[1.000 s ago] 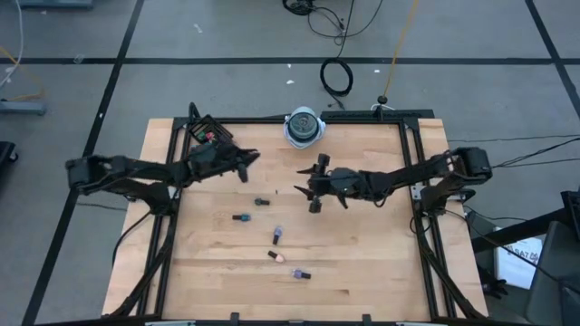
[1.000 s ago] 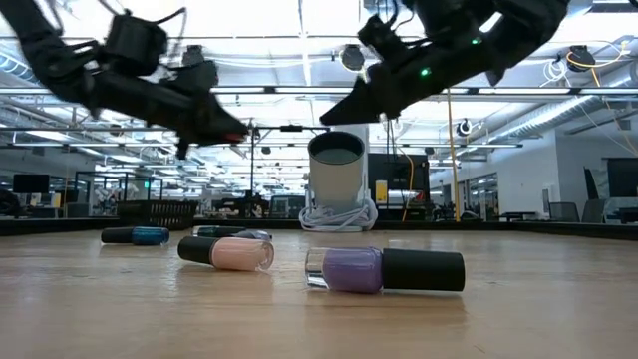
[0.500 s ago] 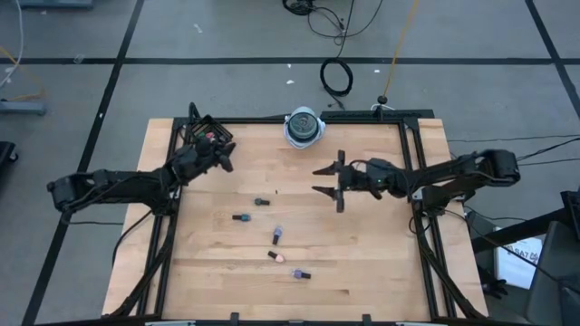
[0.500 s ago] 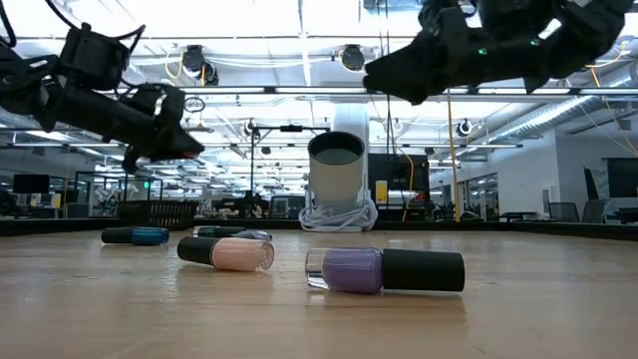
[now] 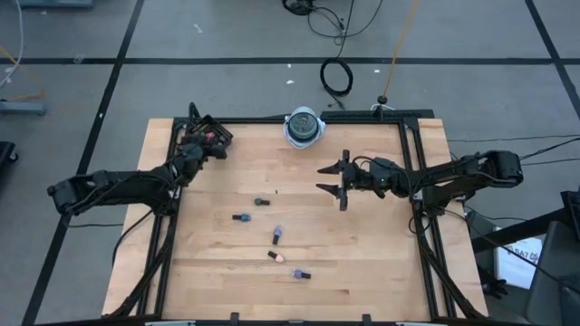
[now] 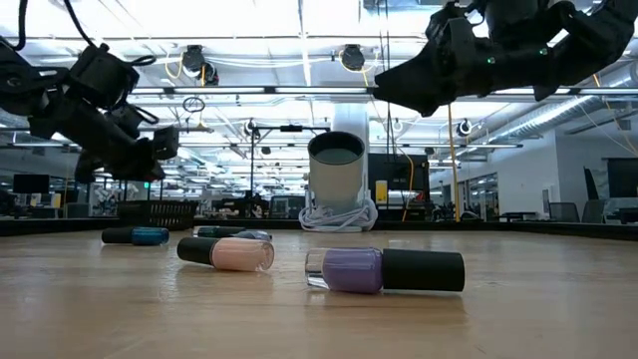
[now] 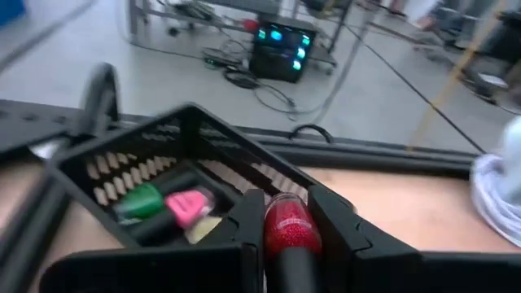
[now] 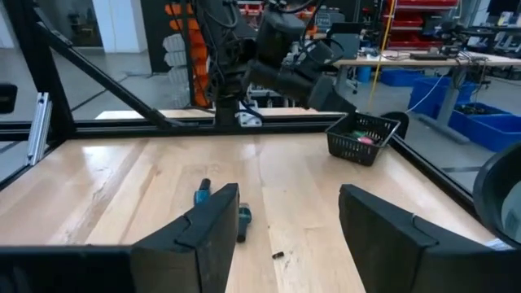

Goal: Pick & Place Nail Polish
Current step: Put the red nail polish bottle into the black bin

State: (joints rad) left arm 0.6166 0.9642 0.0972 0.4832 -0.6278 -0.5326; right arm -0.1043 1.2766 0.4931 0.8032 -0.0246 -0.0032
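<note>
My left gripper (image 5: 200,150) is shut on a red glitter nail polish bottle (image 7: 285,229) just short of the black mesh basket (image 7: 175,175) at the table's far left corner (image 5: 207,135). A green bottle (image 7: 140,202) and a pink one (image 7: 187,204) lie in the basket. Several more bottles lie on their sides mid-table: a dark one (image 5: 261,201), a teal one (image 5: 240,217), a purple one (image 5: 277,235), a pink one (image 5: 274,256) and another purple one (image 5: 300,273). My right gripper (image 5: 332,181) is open and empty, above the table right of centre. My left gripper pinches the red bottle's glass body (image 7: 286,236) between its two fingers. The bottle lies along the fingers, its glass end forward and its dark cap (image 7: 291,273) back toward the wrist. It is lifted clear of the table, near the basket's rim.
A tall white cylinder (image 5: 304,127) with a coiled cord stands at the far edge, mid-table. A black frame rail (image 5: 299,120) runs along the table's edges. The low view shows the purple bottle (image 6: 384,270) and the pink one (image 6: 225,253) close to the camera.
My left gripper has carried the red bottle toward the far left corner, up to the basket. My right gripper has drawn back a little toward the table's right edge.
</note>
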